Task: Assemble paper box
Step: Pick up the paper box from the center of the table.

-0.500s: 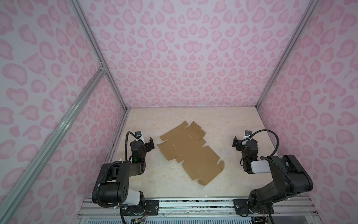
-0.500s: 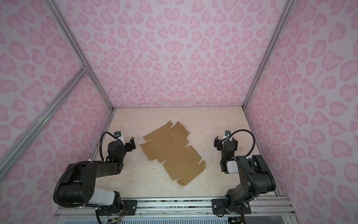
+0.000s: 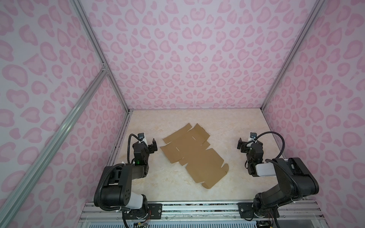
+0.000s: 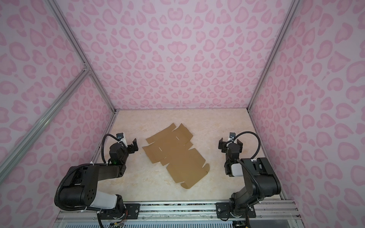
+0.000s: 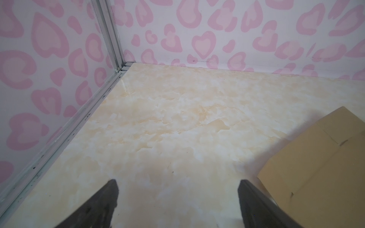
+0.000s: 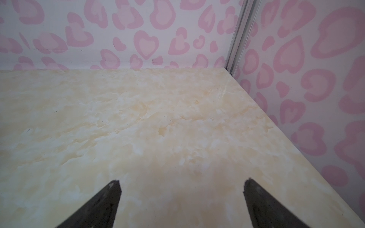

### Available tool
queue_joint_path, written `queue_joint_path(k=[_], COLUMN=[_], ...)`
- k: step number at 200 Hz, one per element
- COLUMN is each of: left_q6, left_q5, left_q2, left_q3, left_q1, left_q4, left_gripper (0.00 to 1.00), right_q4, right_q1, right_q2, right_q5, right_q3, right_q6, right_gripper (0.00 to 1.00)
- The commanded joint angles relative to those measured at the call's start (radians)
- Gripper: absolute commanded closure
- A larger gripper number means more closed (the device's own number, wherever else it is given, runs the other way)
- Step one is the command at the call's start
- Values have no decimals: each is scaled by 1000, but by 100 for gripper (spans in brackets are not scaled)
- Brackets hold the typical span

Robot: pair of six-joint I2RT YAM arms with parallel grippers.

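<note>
The paper box (image 3: 192,154) is a flat, unfolded brown cardboard sheet with flaps and slits. It lies on the table (image 3: 227,126) between the two claws. In both top views it sits askew: its flapped end reaches beyond the claws toward the far wall, and its rounded end points back toward the arm bases.

The left claw (image 3: 149,145) is near the closest corner of the paper box and apart from it, with its jaws spread wide and nothing between them. In the left wrist view the left claw (image 5: 177,183) has bare table between its tips, and a corner of the paper box (image 5: 320,167) lies just beside one of its fingers (image 5: 256,201).

The right claw (image 3: 247,145) is well apart from the paper box, its jaws also spread wide and empty. Its wrist view shows only bare table ahead of the right claw (image 6: 181,182) and the pink heart-patterned wall (image 6: 316,79).
</note>
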Motion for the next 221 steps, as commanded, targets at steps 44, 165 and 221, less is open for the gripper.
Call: queue_joint_path(k=[44,165,221], left_q6=[6,4,-103], left_q5=[9,19,-108], left_q2=[4,3,-248], left_q3=[8,7,146], left_q1=[2,9,6], left_q4=[57,59,-287], left_gripper=[3,3,3], right_q4=[47,-209,-187], right_q1=[0,83,116], right_q2=[4,-202,-546], right_q5=[9,114,-68], right_q3=[2,64,142], right_q6=[-6,-76,502], right_gripper=[0,0,0])
